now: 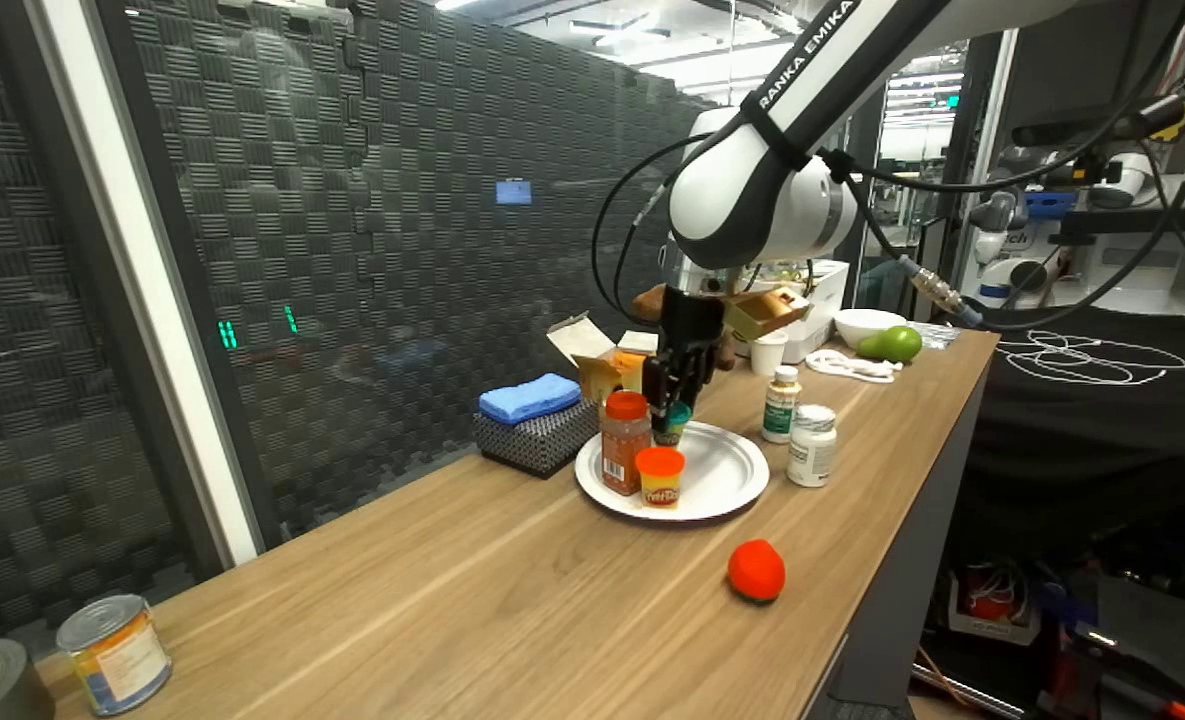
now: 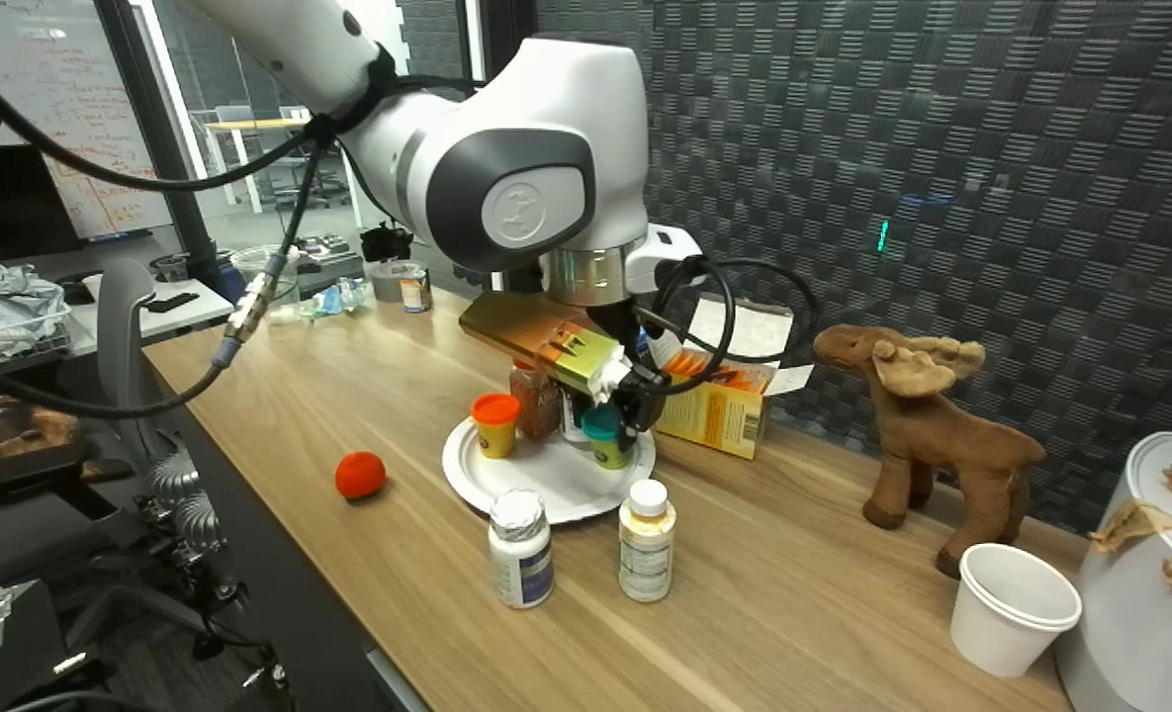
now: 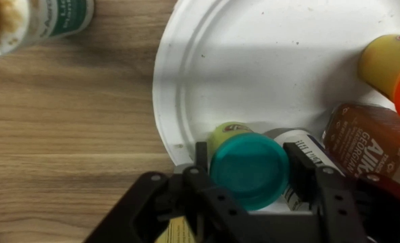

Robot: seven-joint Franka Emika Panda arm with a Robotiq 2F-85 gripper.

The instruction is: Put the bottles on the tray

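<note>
A: The long wooden counter (image 1: 432,590) is our pitch, and the white plate (image 1: 722,468) plays the tray. Where's the danger?

B: Crowding! The Robotiq gripper (image 3: 245,157) is right down among the goods at the plate's edge. Rise at a slant from there and it could clip a neighbour.

A: And look at the neighbours! The Ajika seasoning bottle (image 3: 358,143) stands on the plate, a white-labelled bottle (image 3: 313,146) beside it, hard by one finger.

B: So if that finger swings outward, it shoves the white-labelled one into the Ajika, and I fancy something topples.

A: Two more to worry about: the green-labelled bottle (image 1: 780,408) and the white pill bottle (image 2: 520,554), both on bare wood, just off the plate.

B: My guess? If they come aboard late, the sloping rim could tip them.

A: And the jaws?

B: About a lid's width apart, one finger either side of the teal-lidded Play-Doh tub (image 3: 250,172), which looks to be standing on the plate near the rim. Squeezing or slack, I can't make out. If it's squeezing, going up drags the tub along, or pops that lid!
</note>
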